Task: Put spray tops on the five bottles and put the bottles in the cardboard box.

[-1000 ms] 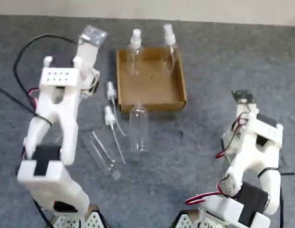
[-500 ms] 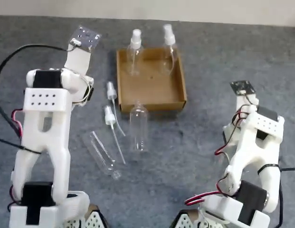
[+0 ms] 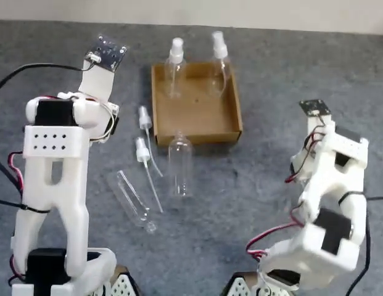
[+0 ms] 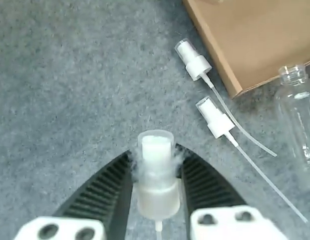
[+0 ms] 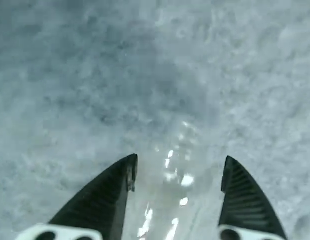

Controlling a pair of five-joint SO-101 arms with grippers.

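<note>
1. Left arm: over the last 1 s it has drawn back and stands upright. The left gripper (image 4: 155, 152) is clamped narrow on 1 white plastic spray top (image 4: 155, 182), lifted off the table.
2. Centre: 2 loose white spray tops (image 3: 144, 117) and 2 uncapped clear plastic bottles (image 3: 180, 163) lie beside the brown cardboard box (image 3: 197, 137). 2 capped clear bottles (image 3: 174, 68) rest in it.
3. Right arm: it is reaching down to the table. The right gripper (image 5: 179, 159) is part open, with 1 clear bottle (image 5: 169, 200) between its fingers.
4. Surface: grey felt-like table cover (image 3: 271, 92), with a pale strip (image 3: 271, 11) along its far edge.
</note>
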